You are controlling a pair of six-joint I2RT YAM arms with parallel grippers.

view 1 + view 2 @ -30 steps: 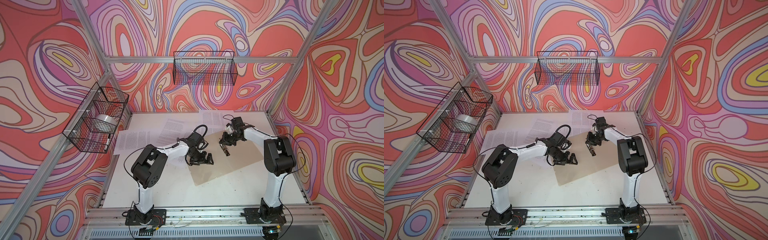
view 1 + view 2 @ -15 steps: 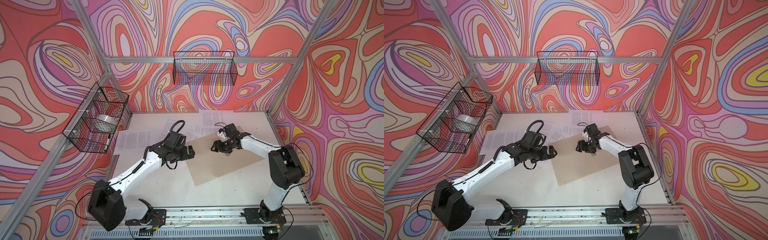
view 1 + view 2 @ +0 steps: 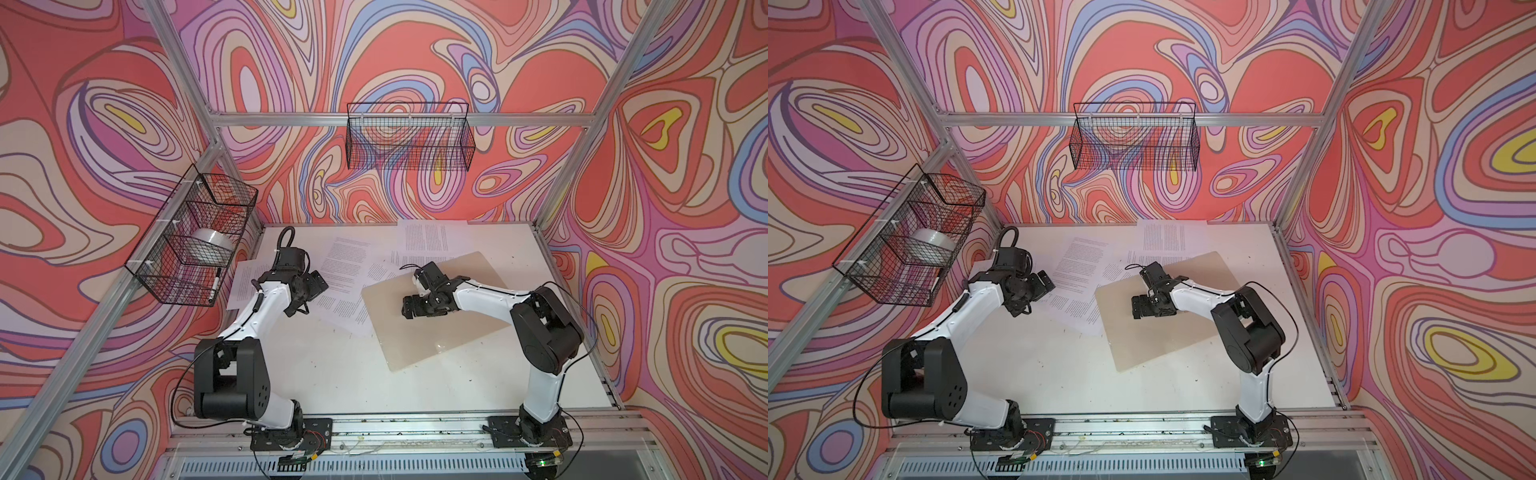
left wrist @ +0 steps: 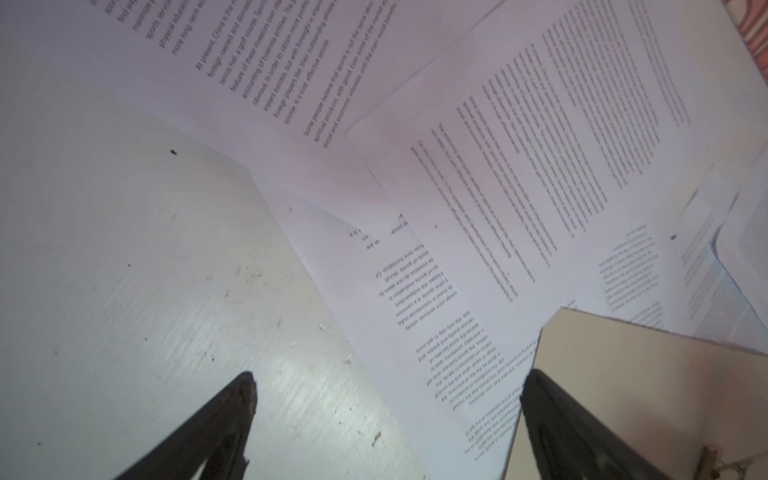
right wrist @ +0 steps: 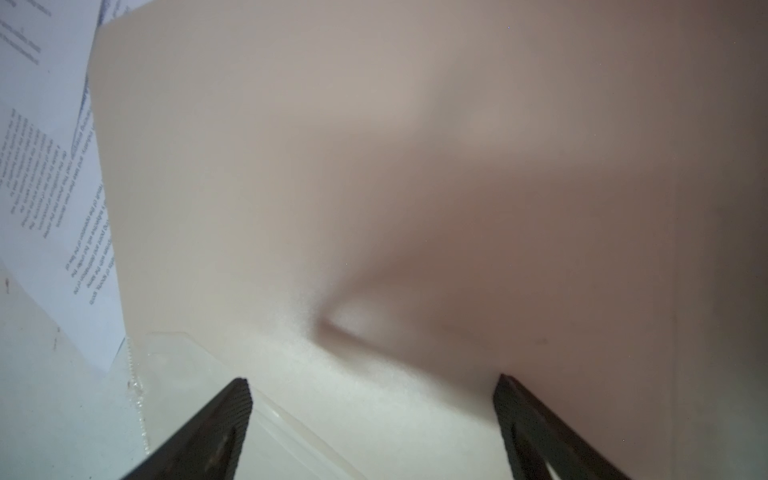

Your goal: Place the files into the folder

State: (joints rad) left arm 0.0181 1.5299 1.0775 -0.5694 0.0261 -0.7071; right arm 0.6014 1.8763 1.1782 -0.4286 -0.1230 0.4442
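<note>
The folder lies flat on the table, hiding edges of the files scattered beside it; right hand spread above it, empty; left hand spread over the files, print blurred.

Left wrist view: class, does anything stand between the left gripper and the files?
Nothing visible does. The open left gripper hangs over the files, which lie bare on the table; the folder overlaps only one edge.

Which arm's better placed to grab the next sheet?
Probably left. The left gripper, open, hangs over the loose sheets beside the folder; the right gripper, open too, sits over the folder.
</note>
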